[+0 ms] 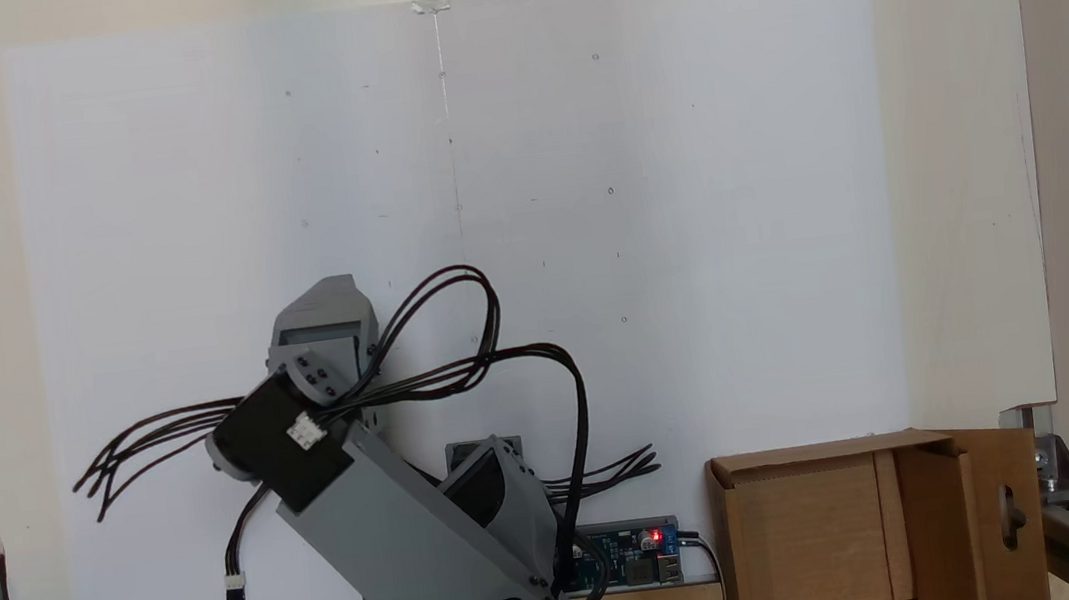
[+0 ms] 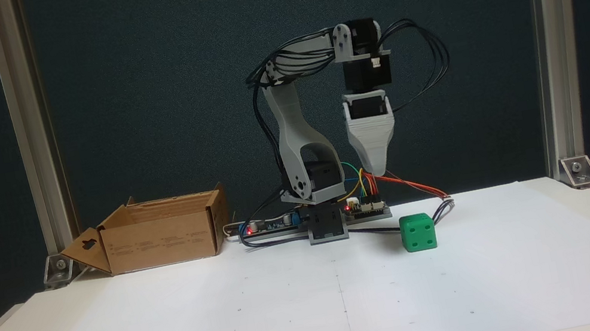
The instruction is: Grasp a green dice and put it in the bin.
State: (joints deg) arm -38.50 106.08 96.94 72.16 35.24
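Note:
The green dice sits on the white sheet, right of the arm's base and close to its cables. My gripper points straight down and hangs well above the table, up and slightly left of the dice, touching nothing. Its jaws line up one behind the other, so their state cannot be told. From above, the gripper's grey back and the arm cover the dice. The bin is a brown cardboard box, open on top, standing left of the base; its flap with the oval hole folds outward. From above the bin is at lower right.
Circuit boards with red lights lie at the arm's base, with loose black cables looping off the wrist. Aluminium frame posts stand at the table's back corners. The white sheet spreads wide in front of the arm.

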